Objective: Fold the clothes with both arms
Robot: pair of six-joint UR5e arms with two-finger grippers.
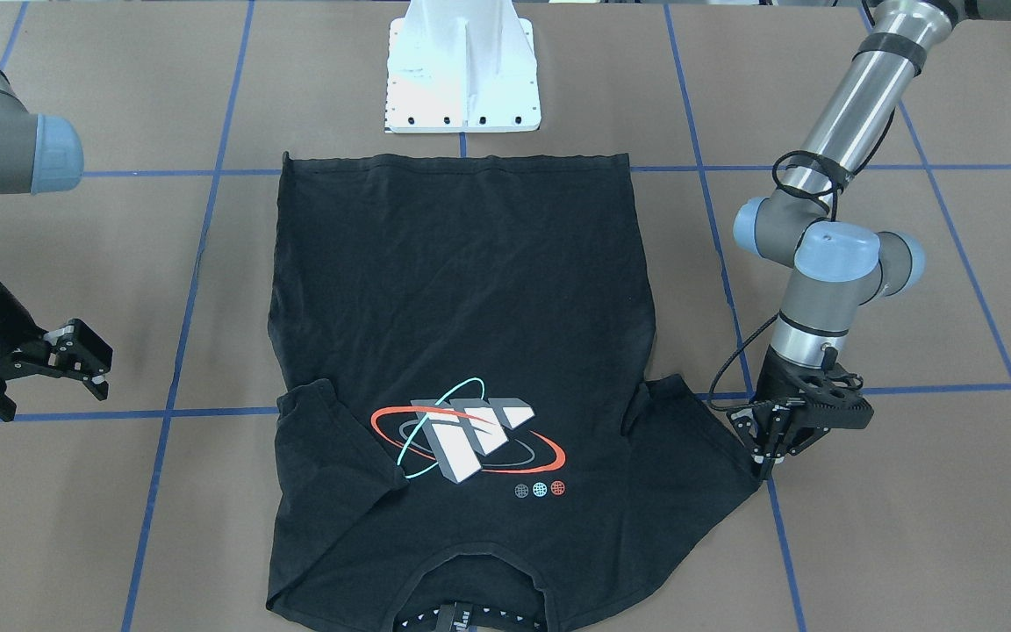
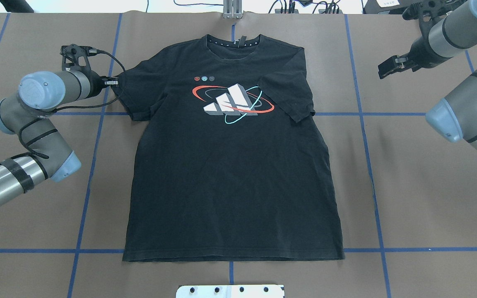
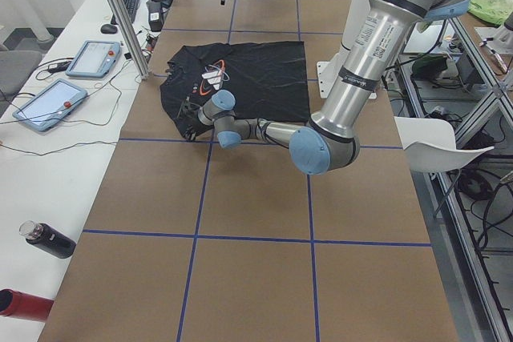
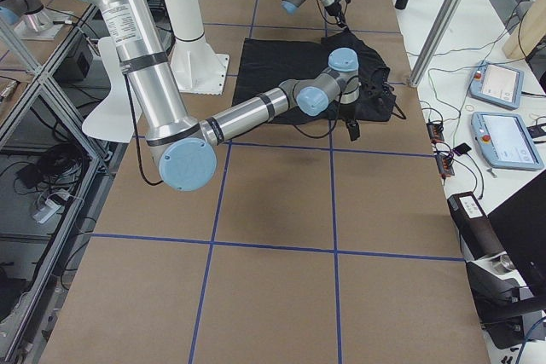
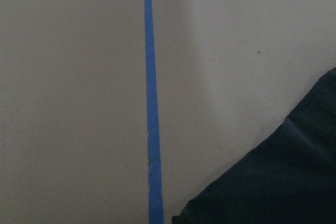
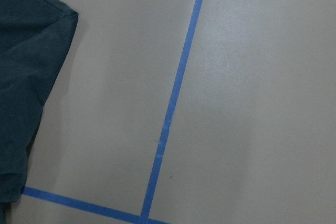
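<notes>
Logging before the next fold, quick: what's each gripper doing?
Left gripper: looks closed on the T-shirt sleeve tip.
Right gripper: open, empty, clear of it.

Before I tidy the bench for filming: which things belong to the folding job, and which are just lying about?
Job: black short-sleeved T-shirt with block graphic; left arm's black end effector; right arm's black end effector.
Lying about: black bottle; red bottle; nearer grey touchscreen pendant.

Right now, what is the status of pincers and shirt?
T-shirt flat, graphic up. Left pincer at its sleeve tip, grip unclear. Right pincer open, apart. No obstacle seen.
</notes>
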